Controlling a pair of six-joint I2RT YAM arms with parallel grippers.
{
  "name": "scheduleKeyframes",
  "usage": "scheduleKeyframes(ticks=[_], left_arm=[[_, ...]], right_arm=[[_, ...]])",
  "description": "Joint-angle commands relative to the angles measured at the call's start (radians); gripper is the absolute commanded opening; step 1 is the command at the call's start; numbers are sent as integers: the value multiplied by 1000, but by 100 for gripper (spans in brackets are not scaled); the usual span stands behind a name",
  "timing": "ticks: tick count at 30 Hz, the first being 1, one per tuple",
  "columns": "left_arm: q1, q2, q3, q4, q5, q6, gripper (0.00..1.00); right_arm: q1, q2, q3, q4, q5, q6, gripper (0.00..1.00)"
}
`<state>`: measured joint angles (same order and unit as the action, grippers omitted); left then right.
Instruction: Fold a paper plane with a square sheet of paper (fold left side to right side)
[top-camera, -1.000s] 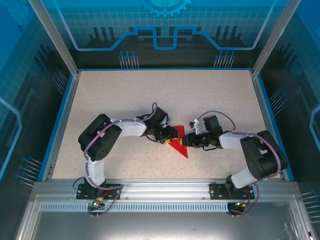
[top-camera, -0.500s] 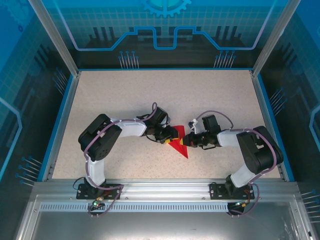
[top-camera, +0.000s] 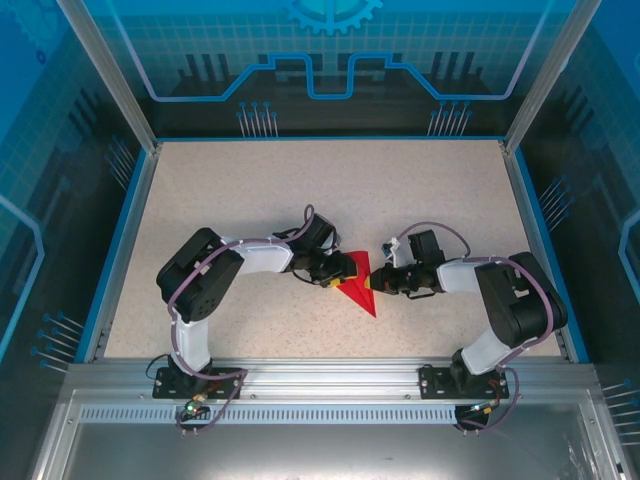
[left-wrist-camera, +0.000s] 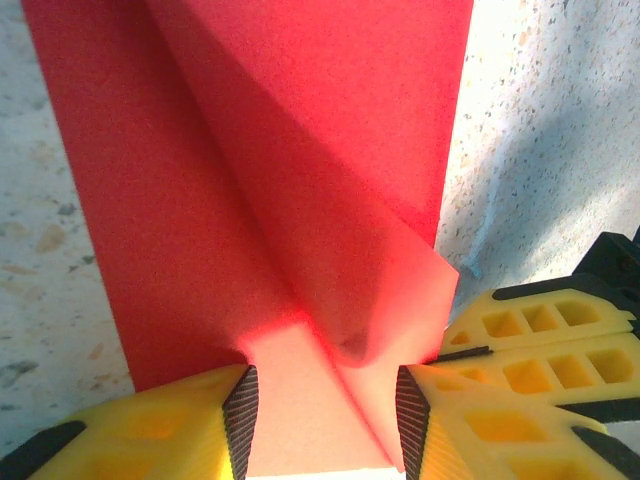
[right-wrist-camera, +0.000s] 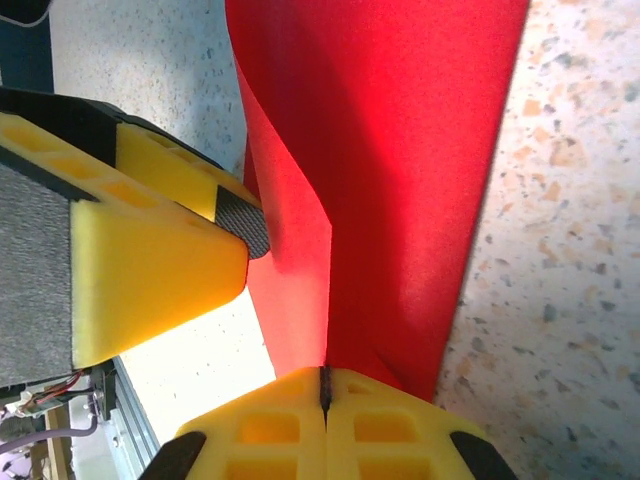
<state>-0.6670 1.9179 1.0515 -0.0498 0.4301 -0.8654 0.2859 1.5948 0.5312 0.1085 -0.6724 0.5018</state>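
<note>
**Right jaws pinching sheet, fold part-made**

Near-centre on the table, the square sheet of paper lies as a red pointed shape between both grippers, its tip toward the near edge. The right gripper has its jaws pressed together, pinching a raised edge of the sheet. The left gripper has its jaws spread, straddling the sheet's end with a lifted flap between the pads; it looks like no clamp.

Step, as I judge it: a side fold, crease not yet flat. The next move likely needs the pinched edge carried across with the other end held down, then pressed flat.

In the way: the grippers sit close together, and a left finger is just beside the flap. Farther off are the blue rim and the panel wall.
</note>
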Motion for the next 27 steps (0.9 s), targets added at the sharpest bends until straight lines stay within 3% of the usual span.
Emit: scheduleKeyframes(ticks=[1,27], left_arm=[[-8,23,-4,-49,-35,6,44],[-7,29,1,-53,-33,8,45]], right_arm=[[-19,-10,-6,-44,30,-6,0],[-24,5,31,-89,70,-23,0]])
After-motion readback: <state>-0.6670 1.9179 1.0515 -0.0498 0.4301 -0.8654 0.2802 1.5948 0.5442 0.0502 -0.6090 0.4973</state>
